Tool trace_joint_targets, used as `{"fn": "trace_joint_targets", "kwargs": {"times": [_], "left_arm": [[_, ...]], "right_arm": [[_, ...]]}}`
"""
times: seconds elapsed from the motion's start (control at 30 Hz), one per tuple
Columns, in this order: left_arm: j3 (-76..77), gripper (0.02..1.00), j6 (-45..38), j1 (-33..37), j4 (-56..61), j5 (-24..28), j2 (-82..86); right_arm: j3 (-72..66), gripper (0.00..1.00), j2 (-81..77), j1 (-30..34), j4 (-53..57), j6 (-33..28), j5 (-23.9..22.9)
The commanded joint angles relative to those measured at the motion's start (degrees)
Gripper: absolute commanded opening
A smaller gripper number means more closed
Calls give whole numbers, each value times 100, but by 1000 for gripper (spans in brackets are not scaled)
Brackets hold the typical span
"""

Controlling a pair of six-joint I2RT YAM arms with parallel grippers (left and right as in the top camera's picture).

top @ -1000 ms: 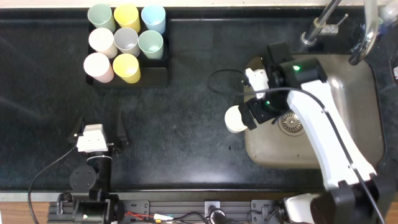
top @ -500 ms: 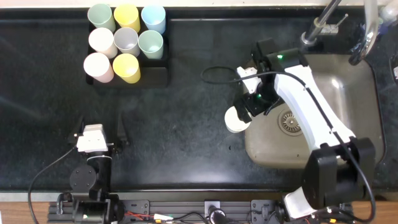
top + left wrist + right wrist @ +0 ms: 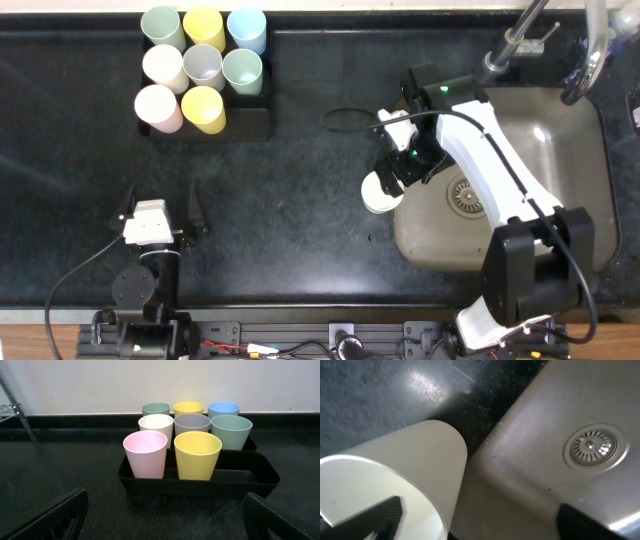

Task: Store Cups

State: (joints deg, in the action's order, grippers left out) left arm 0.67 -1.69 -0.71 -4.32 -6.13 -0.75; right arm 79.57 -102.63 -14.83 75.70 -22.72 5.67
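Note:
A white cup (image 3: 377, 193) stands on the black counter right at the sink's left rim. My right gripper (image 3: 392, 178) is open and straddles the cup's wall. In the right wrist view one finger sits inside the white cup (image 3: 415, 475) and the other hangs outside it over the sink; the right gripper (image 3: 480, 527) does not clamp it. A black tray (image 3: 250, 125) at the back left holds several upright pastel cups (image 3: 203, 108), with one bare slot at its front right. My left gripper (image 3: 162, 196) rests open near the front left, facing the tray (image 3: 200, 487).
The steel sink (image 3: 565, 235) with its drain (image 3: 592, 446) lies at the right, a faucet (image 3: 515, 35) behind it. A black cable (image 3: 345, 118) loops over the counter near the right wrist. Bare counter stretches between the tray and the sink.
The right arm's forearm has swung left and its wrist has shifted slightly up and left. The white cup stays at the same spot. The left arm has not moved.

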Motion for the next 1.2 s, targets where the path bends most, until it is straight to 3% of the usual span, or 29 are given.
{"fn": "trace_joint_targets", "kwargs": {"times": [0.03, 0.2, 0.33, 0.47, 0.67, 0.9, 1.2], "left_arm": [[-20, 1000, -68, 28, -4, 55, 59], [-20, 998, -68, 28, -2, 55, 59], [-20, 1000, -68, 28, -2, 55, 59], [-20, 1000, -68, 28, -2, 55, 59], [-20, 1000, -70, 28, -2, 55, 59], [-20, 1000, -68, 28, -4, 55, 59], [-20, 1000, -68, 28, -4, 55, 59]], "right_arm": [[153, 42, -2, -15, -55, 9, 37], [205, 42, 17, -22, 9, 122, 76], [737, 45, 33, -103, 461, 136, 422], [1722, 42, 33, -251, 841, 313, 656], [3630, 45, 31, -839, 863, 949, 610], [4610, 45, -125, -1989, -605, 1952, -291], [4671, 42, -1169, -2406, -1123, 3270, -981]]}}
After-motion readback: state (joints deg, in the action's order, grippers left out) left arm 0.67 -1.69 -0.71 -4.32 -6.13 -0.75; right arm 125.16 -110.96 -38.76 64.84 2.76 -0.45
